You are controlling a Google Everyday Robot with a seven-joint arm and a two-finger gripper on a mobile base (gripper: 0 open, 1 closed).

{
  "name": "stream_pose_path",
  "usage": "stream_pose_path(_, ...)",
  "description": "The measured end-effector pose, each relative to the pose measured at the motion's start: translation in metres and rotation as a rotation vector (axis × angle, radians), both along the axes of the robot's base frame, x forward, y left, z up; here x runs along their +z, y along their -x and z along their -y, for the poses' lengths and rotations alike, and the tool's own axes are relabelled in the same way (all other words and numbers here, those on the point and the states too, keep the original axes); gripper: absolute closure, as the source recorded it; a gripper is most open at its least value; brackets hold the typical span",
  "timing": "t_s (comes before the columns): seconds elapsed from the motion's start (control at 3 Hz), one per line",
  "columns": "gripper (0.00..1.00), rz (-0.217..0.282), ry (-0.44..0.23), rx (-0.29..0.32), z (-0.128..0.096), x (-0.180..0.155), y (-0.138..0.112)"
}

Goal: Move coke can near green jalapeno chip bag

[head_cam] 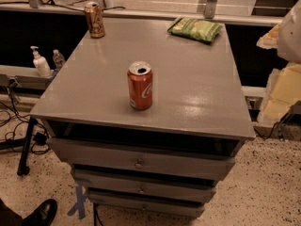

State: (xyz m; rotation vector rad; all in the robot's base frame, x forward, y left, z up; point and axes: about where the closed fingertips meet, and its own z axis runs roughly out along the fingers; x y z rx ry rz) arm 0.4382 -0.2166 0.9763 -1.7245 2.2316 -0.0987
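The coke can (140, 85) is red-orange with white script and an open silver top. It stands upright near the middle of the grey cabinet top (188, 93), a little toward the front. The green jalapeno chip bag (195, 29) lies flat at the back right corner of the top. My gripper (285, 86) shows only as pale, blurred shapes at the right edge of the view. It is off the cabinet's right side, well away from the can and the bag, and holds nothing that I can see.
A gold-brown can (94, 19) stands upright at the back left corner. The cabinet has drawers (138, 163) below its front edge. A pump bottle (40, 62) and a small bottle (58, 58) sit on a ledge to the left. Cables and a shoe (43, 212) are on the floor.
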Motion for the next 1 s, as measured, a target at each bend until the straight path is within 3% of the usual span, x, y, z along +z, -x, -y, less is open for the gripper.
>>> stream_pose_path(0.67,0.0,0.02,-0.036,0.023,-0.005,-0.001,-0.004)
stream_pose_path(1.0,0.0,0.041,-0.104,0.061,-0.027,-0.008,-0.012)
